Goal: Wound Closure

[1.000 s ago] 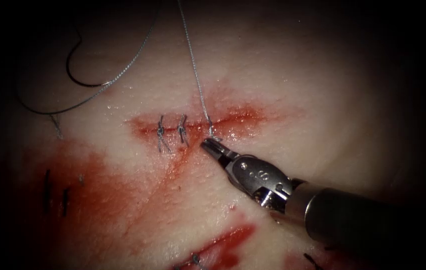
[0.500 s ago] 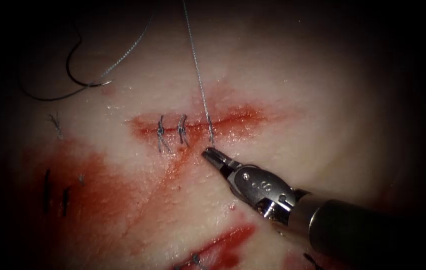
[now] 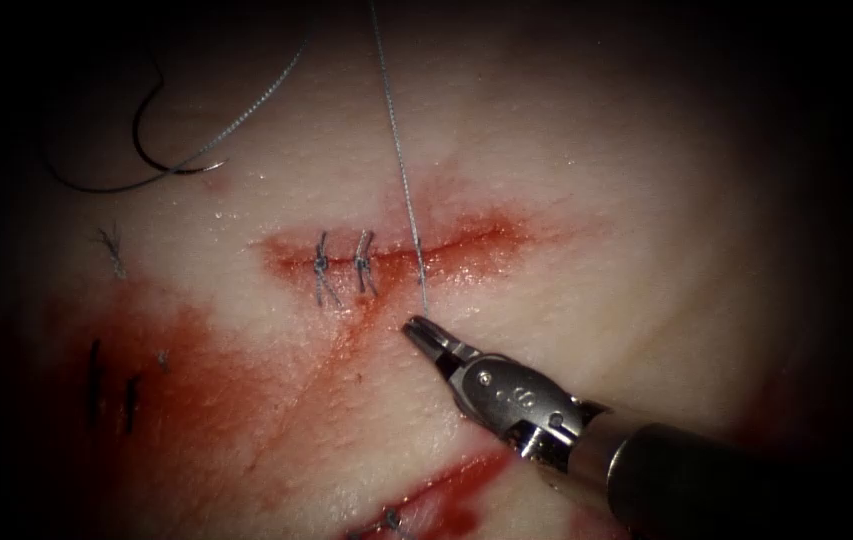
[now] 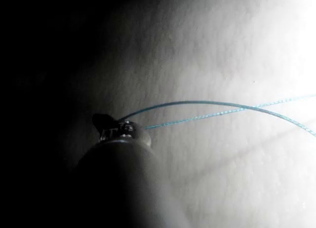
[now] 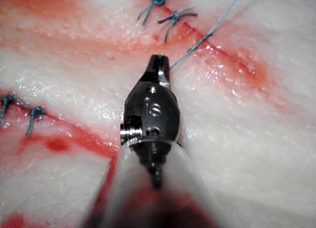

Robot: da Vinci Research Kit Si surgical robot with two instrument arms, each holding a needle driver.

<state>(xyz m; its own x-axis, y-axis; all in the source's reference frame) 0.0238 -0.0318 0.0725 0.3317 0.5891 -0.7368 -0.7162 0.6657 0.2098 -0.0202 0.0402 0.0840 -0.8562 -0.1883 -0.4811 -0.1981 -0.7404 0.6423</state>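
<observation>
Tissue: pale, moist, pebbled pork slab, red fluid smeared lower left. Cut runs across centre; two knotted stitches on its left part, third pass of thread only at mid-cut, untied; right part open, so closure approx. half done, by my read. R tool: polished steel, jaws together on thread's short end just below cut. Thread: braided, taut, runs up. L tool clamps thread. Needle: thin dark curve, lying free on tissue upper left, not in tissue.

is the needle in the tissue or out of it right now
Out. The needle lies loose on the tissue, up and left of the cut, its whole curve showing, with neither tool holding it.
</observation>
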